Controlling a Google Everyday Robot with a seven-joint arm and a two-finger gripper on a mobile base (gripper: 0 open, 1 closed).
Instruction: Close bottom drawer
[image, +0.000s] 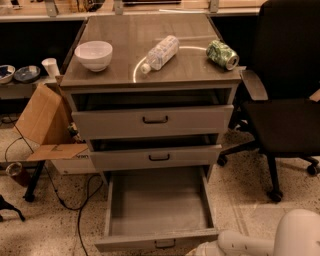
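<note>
The bottom drawer (157, 207) of the grey metal cabinet (150, 75) is pulled far out, a wide shallow empty tray. Its small dark bar handle (165, 243) is on the front panel at the bottom edge of the view. The middle drawer (157, 157) and top drawer (155, 120) stand slightly out. My white arm (260, 242) reaches in from the bottom right. My gripper (202, 250) is at the bottom edge, just in front of the drawer's front right corner and mostly cut off.
A white bowl (93, 55), a lying plastic bottle (160, 52) and a green can (222, 54) are on the cabinet top. A black office chair (285, 105) stands to the right. An open cardboard box (42, 122) and floor cables (80, 200) are on the left.
</note>
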